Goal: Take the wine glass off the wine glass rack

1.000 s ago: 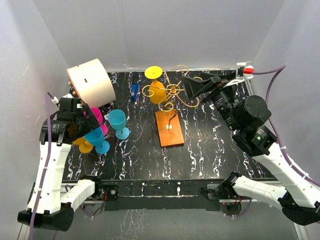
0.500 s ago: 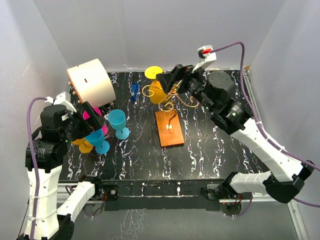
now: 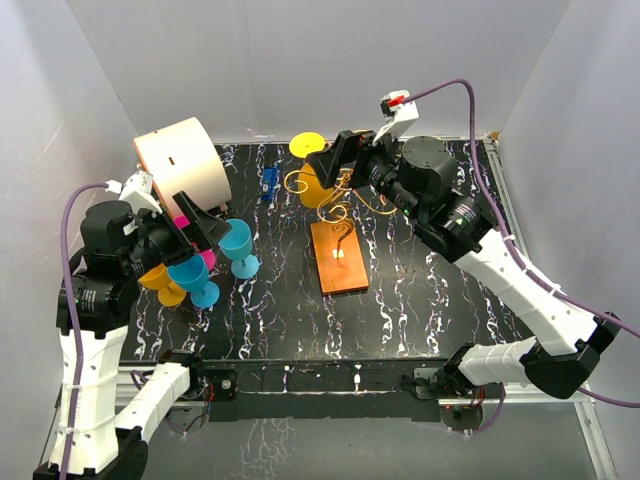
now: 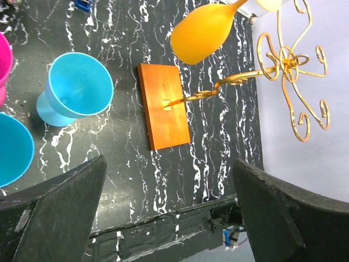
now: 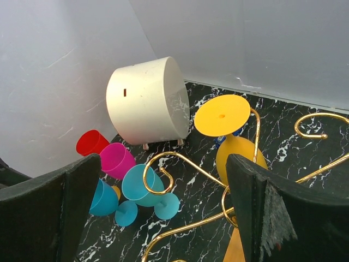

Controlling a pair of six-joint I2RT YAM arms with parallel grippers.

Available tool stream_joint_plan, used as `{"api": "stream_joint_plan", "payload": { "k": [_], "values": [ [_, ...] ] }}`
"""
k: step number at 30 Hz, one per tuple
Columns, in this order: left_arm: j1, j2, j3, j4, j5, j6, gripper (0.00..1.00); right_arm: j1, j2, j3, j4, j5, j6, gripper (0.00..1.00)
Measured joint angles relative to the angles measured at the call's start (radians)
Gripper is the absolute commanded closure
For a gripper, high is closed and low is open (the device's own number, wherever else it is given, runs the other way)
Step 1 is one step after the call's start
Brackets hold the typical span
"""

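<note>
Cannot identify the small blue object (image 3: 268,183) far back: too small. Can tell a goblet, not a cup, for the orange plastic vessel (image 3: 158,279) at left, behind a turquoise plastic goblet (image 3: 192,274). Lose the foot of the yellow plastic wine glass (image 4: 204,35) past the left wrist view's top edge, and most of the orange-brown wooden base (image 5: 234,252) below the right wrist view's bottom edge.

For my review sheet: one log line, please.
left gripper: open, empty | right gripper: open, near yellow wine glass | glass: hanging inverted on gold wire rack
</note>
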Motion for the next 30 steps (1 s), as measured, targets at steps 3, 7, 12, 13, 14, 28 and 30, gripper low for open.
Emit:
{"api": "stream_joint_plan", "payload": {
  "k": [3, 7, 12, 13, 14, 28, 30],
  "values": [
    [0.000, -0.002, -0.022, 0.029, 0.034, -0.022, 0.01, 0.000, -0.001, 0.005, 0.000, -0.001, -0.006, 0.02],
    [0.000, 0.007, -0.027, 0.058, 0.070, -0.045, 0.01, 0.000, -0.010, 0.005, 0.000, -0.003, -0.011, 0.02],
    [0.000, 0.028, -0.024, 0.100, 0.098, -0.066, 0.01, 0.000, -0.032, 0.005, 0.000, -0.003, -0.011, 0.02],
    [0.000, 0.037, -0.021, 0.108, 0.101, -0.070, 0.01, 0.000, -0.038, 0.005, 0.000, -0.003, -0.012, 0.02],
    [0.000, 0.047, -0.018, 0.118, 0.104, -0.074, 0.01, 0.000, -0.042, 0.005, 0.000, -0.003, -0.012, 0.02],
    [0.000, 0.223, -0.004, 0.324, 0.165, -0.218, 0.01, 0.000, -0.111, -0.012, 0.013, 0.006, -0.029, 0.02],
    [0.000, 0.251, -0.004, 0.366, 0.174, -0.243, 0.01, 0.000, -0.124, -0.017, 0.016, 0.012, -0.039, 0.02]
  ]
}}
